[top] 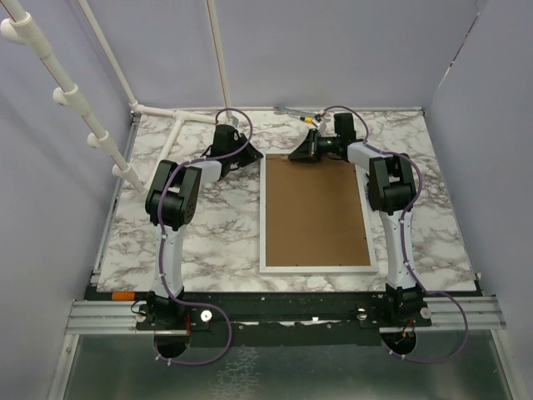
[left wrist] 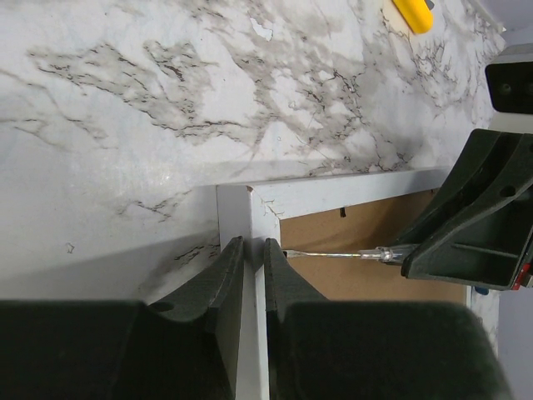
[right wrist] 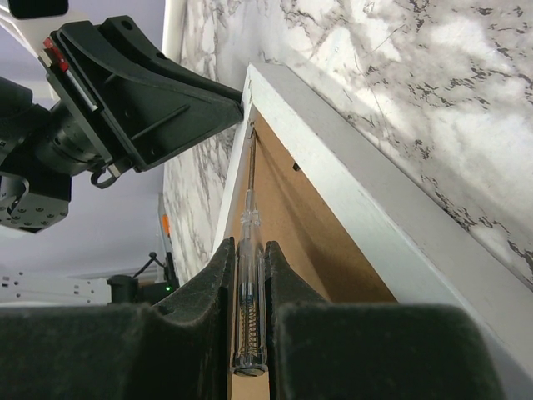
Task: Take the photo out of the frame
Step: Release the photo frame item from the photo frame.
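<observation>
The white frame (top: 265, 218) lies face down on the marble table with its brown backing board (top: 315, 208) up. The photo is hidden beneath that board. At the far left corner, my left gripper (left wrist: 254, 243) is shut on the frame's left rail (left wrist: 250, 208). My right gripper (right wrist: 250, 246) is shut on a clear-handled screwdriver (right wrist: 250, 287). The screwdriver's thin shaft (left wrist: 329, 254) runs along the inside of the far rail (right wrist: 358, 179), and its tip sits at the board's far left corner, right beside the left fingers. Both grippers are a short gap apart near the frame's far left corner.
A yellow-handled tool (top: 310, 119) lies on the table beyond the frame's far edge, and it also shows in the left wrist view (left wrist: 414, 12). White pipe pieces (top: 179, 125) rest at the far left of the table. Grey walls enclose the table.
</observation>
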Tool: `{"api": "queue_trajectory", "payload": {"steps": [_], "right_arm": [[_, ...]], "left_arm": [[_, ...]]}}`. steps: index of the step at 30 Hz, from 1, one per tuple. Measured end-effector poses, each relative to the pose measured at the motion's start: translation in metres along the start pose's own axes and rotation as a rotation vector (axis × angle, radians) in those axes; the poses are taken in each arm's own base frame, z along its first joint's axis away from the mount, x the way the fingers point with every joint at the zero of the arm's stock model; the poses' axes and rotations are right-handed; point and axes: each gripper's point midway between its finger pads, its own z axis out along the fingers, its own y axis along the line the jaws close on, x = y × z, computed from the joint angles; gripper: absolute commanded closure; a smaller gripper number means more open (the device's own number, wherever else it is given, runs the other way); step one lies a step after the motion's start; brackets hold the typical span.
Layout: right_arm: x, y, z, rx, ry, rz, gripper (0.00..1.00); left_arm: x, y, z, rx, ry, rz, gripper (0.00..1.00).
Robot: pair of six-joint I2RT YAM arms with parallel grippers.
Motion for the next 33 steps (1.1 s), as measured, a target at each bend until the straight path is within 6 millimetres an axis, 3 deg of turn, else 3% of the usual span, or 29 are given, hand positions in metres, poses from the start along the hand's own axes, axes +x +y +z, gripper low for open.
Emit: {"api": "queue_trajectory", "payload": {"steps": [26,33], "right_arm": [[0.002,0.005,0.008,0.004,0.005,0.012,0.99],[-0.001,0.014,0.010,0.065,0.010,0.019,0.99]], "left_arm": [[-0.001,0.003,0.001,-0.006,-0.019,0.003,0.86],[-0.001,0.004,-0.001,0.006,-0.046,-0.002,0.86]]}}
